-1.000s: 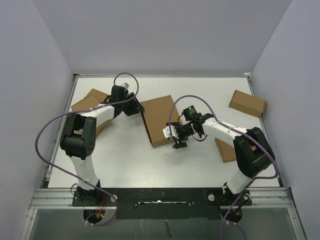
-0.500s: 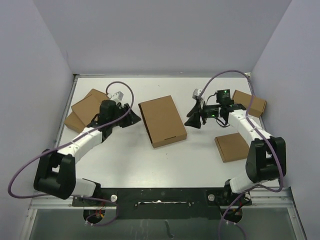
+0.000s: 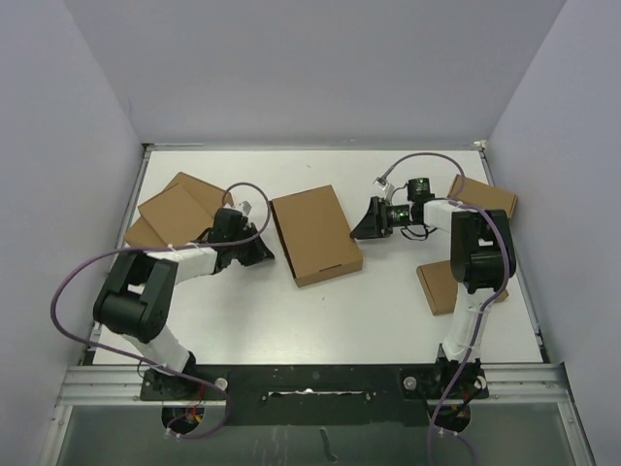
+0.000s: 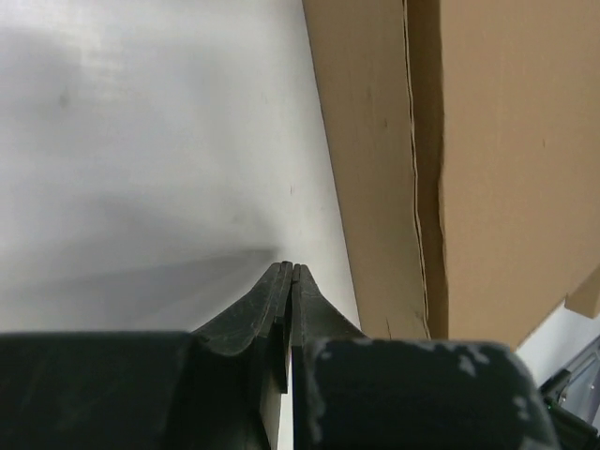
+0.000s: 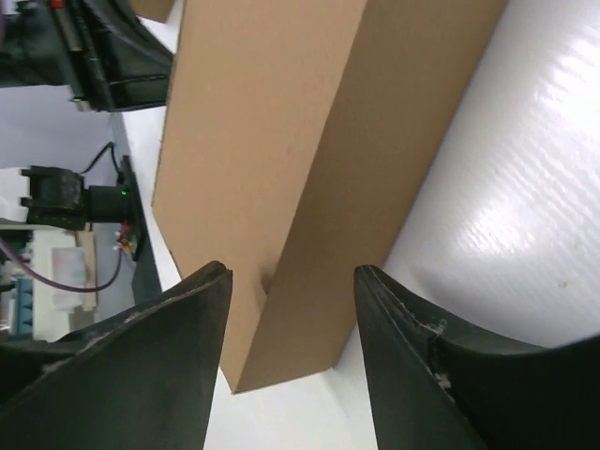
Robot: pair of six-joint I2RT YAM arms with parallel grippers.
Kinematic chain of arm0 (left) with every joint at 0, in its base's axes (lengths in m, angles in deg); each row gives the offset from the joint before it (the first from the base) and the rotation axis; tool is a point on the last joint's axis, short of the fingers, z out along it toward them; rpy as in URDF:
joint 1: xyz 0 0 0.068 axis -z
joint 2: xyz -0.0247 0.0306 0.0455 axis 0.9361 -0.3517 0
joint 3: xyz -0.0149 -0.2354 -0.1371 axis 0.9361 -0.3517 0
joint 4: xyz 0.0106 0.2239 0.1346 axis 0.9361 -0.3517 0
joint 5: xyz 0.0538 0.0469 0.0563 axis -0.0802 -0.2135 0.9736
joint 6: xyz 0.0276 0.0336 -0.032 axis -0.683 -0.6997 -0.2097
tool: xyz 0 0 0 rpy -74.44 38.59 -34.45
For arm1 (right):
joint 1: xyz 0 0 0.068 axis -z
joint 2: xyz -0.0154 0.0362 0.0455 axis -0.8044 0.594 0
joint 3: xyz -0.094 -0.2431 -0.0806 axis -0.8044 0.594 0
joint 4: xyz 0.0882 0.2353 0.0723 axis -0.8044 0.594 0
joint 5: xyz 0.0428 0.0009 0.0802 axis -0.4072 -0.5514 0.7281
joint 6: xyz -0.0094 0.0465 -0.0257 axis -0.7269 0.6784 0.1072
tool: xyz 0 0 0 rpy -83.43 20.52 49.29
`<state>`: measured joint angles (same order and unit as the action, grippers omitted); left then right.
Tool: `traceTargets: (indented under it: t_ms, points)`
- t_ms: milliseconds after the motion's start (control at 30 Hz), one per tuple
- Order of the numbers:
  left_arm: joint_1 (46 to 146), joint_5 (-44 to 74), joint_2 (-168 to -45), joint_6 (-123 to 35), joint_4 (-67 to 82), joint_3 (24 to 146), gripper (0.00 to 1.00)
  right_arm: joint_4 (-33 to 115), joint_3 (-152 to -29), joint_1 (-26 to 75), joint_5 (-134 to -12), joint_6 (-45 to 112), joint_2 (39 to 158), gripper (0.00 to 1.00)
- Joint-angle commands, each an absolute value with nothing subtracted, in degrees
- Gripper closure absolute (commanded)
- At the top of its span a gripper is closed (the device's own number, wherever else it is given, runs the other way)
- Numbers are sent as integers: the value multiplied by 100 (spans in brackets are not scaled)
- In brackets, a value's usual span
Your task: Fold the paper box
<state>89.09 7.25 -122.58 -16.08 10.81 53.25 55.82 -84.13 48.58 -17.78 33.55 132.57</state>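
The paper box is plain brown cardboard with no print, a flat rectangular package with its panels folded shut. From above the top face shows, with a short dark slot near its near end, and a thin strip of the left side wall. It lies flat on the white table, about mid-table. Its long sides run away from the near edge, and its far end leans slightly left. Seen from the left wrist, the paper box shows a thin dark seam running lengthwise between a narrow strip of cardboard and the broad face. Seen from the right wrist, the paper box shows its lighter top face, a darker side wall and a small nick on the edge between them.
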Motion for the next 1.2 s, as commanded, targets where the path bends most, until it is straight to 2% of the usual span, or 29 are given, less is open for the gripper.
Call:
traceTargets:
  t_ms: [0,167,333,433,567,633,733,833,1000,1067,1100,1167]
  points:
    - [8972,570,-12990,-1835,1496,6222,100,5196,-8870,4756,-1169,3893,13431,44]
    - [9467,538,-13482,-2008,1176,7162,100,6035,-9180,4493,-1666,3190,13593,49]
    - [9941,1061,-13596,-2382,241,7797,100,6546,-9272,4354,-2128,2704,13557,59]
    - [10136,1491,-13621,-2741,-523,8179,100,6630,-9251,4349,-2322,2597,13467,58]
    - [10144,1737,-13492,-2837,-808,8204,96,6495,-9247,4432,-2252,2753,13425,48]
    - [9995,1743,-13270,-2735,-725,7950,91,6261,-9192,4553,-2078,3018,13412,41]
    - [9667,1524,-12825,-2575,-433,7450,80,6202,-9301,4624,-1970,3108,13471,37]
    - [9312,1218,-12388,-2441,-162,6966,73,6240,-9711,4598,-1865,3250,13692,36]
    - [9124,1047,-11765,-2293,292,6358,53,6473,-10564,4588,-1851,3469,14391,38]
    - [9097,970,-11574,-2240,537,6144,42,6523,-10685,4572,-1794,3560,14563,41]
    - [9020,870,-11327,-1959,1141,5683,22,6363,-10513,4587,-1707,3745,14610,49]
    - [8991,848,-11213,-1728,1658,5328,7,6161,-10302,4666,-1584,3946,14613,57]
